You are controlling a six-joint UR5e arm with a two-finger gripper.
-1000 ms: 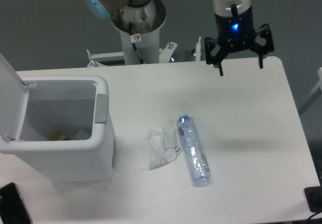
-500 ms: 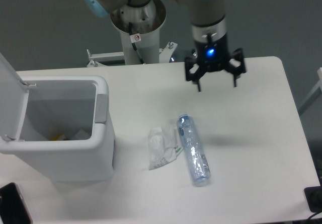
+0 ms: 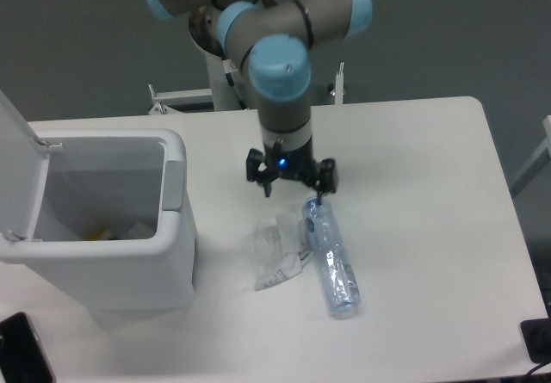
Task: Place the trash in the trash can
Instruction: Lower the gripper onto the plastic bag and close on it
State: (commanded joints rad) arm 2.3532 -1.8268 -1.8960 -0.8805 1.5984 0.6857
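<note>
A crumpled whitish plastic wrapper [image 3: 277, 252], creased and faintly printed, lies on a smooth white tabletop [image 3: 413, 194] just below and slightly left of the end effector [image 3: 292, 192]. Touching its right edge is a crushed clear plastic bottle [image 3: 331, 256] with a blue tint, a long dented cylinder lying on its side, its near end just beneath the end effector's right fingertip and its body running down and away to the right. The end effector is black, with a small blue light glowing at its centre, and its two fingers are spread wide apart, pointing down at the tabletop and holding nothing. It hangs from a grey arm [image 3: 282, 73] with rounded, pale blue joint caps, which rises upward to a metal pedestal behind the tabletop. Well to the left of the end effector stands the trash can [image 3: 168, 254], a large white rectangular plastic bin with a rounded rim and smooth walls; a grey latch tab [image 3: 173, 184] sits on the side facing the end effector, and its white flip lid [image 3: 15, 168] stands open on the far left. Inside, pale scraps and a bit of yellow show at the bottom. A dark flat object [image 3: 21, 355] sits at the lower left corner.
</note>
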